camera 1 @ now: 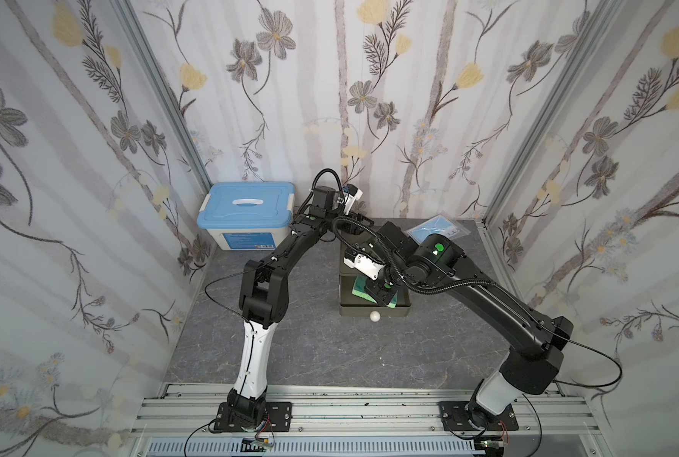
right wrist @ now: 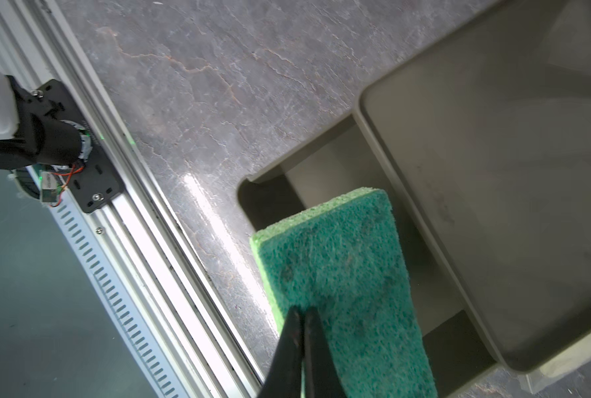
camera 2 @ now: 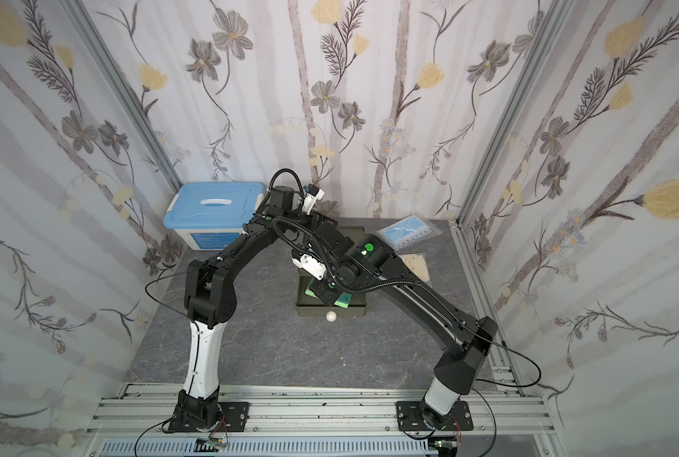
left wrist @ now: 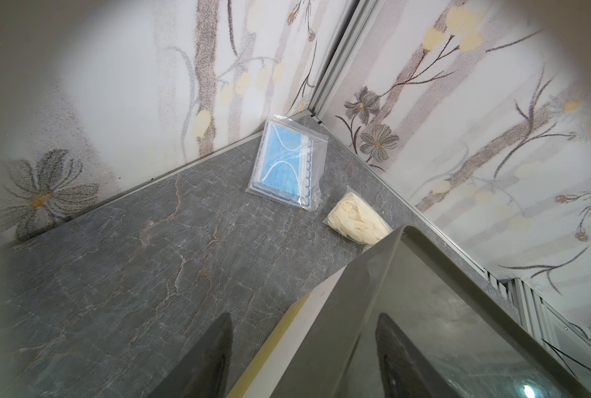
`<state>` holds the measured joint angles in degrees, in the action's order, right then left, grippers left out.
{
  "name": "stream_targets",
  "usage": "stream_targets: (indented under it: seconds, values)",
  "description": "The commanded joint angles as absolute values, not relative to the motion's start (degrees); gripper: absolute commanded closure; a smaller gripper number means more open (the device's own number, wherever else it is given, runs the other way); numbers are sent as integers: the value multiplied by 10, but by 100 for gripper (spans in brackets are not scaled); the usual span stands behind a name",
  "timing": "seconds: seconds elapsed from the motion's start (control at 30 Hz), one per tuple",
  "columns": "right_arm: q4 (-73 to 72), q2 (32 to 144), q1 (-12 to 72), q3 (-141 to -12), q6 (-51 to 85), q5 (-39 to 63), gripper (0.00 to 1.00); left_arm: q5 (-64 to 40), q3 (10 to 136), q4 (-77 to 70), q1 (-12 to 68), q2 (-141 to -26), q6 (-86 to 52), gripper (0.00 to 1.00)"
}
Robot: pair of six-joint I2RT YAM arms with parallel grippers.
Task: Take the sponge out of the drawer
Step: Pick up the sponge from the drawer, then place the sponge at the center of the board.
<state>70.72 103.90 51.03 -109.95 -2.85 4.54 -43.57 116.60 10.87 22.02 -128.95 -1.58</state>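
Holds sponge [right wrist: 339, 262] clamped in right gripper [right wrist: 302, 310], long axis slanting across drawer [camera 1: 353, 311], its front wall close; left gripper [left wrist: 304, 315] astride cabinet [left wrist: 373, 275], grip unclear.

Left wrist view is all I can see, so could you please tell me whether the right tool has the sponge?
Observer: Yes, the right tool is shut on one edge of the green sponge.
Operator: Thank you. Is the drawer open?
Observer: It is. The drawer stands pulled out of the cabinet, with its white knob toward the robot.
Operator: And where is the sponge?
Observer: Over the open drawer, not yet on the table.
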Motion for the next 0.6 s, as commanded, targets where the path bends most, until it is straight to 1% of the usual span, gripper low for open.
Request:
stream_targets:
  seconds: [0.0, 0.13, 0.2, 0.3, 0.4, 0.47, 0.57]
  values:
    - [727, 1031, 516, -1122, -22, 40, 100, -425, 1165, 142, 221, -1302, -10, 33]
    - [737, 1007, 518, -1138, 2, 0, 100, -425, 1165, 143, 220, -1302, -8, 33]
    - [737, 989, 517, -1141, 18, -43, 100, -424, 1165, 142, 220, -1302, -8, 33]
    - [737, 956, 512, -1132, 52, -140, 100, -423, 1165, 141, 220, -1301, -8, 33]
    - [722, 920, 498, -1088, 100, -239, 100, -422, 1165, 140, 220, -1299, -8, 34]
    - [705, 875, 493, -1042, 139, -308, 100, -423, 1165, 138, 220, -1298, -7, 34]
    - [678, 832, 442, -974, 189, -335, 100, -425, 1165, 137, 220, -1297, -8, 34]
